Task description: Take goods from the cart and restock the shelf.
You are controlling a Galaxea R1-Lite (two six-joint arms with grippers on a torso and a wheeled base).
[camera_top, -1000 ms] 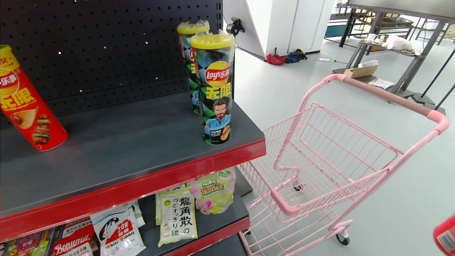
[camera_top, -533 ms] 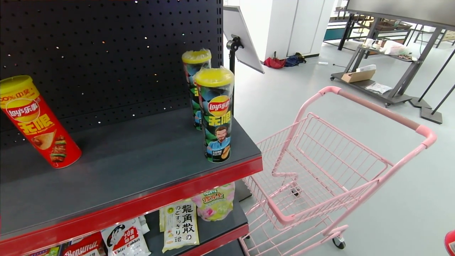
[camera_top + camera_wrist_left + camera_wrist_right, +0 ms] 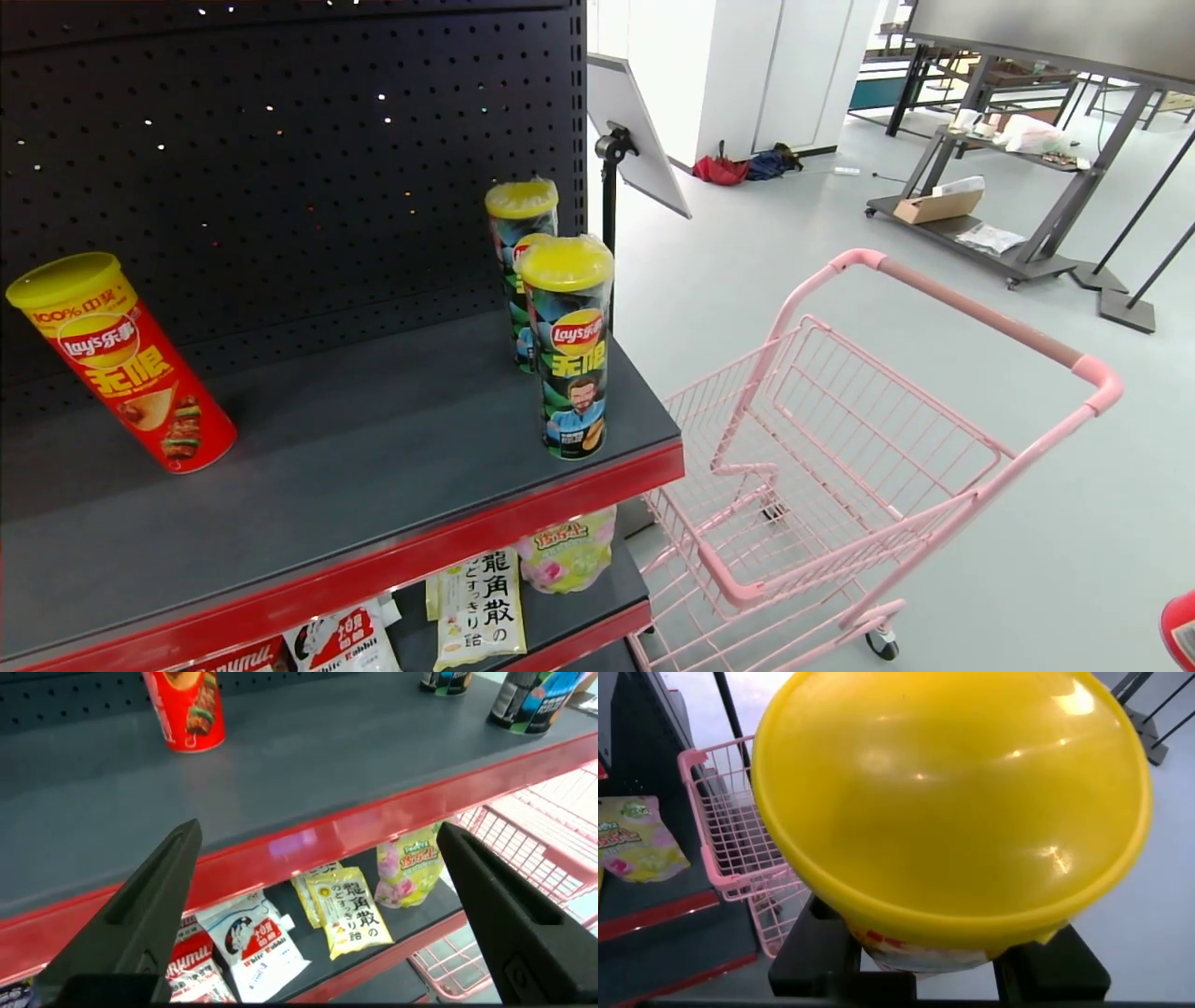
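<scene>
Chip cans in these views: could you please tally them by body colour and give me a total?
Red: 2, the red can standing on the shelf and the held can in the right gripper.
Black-and-green: 2, the front can and the back can, both on the shelf.
Total: 4.

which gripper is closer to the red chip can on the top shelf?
Left. The left gripper sits open before the shelf edge, red chip can just beyond. The right gripper holds a yellow-lidded can out past the pink cart.
</scene>
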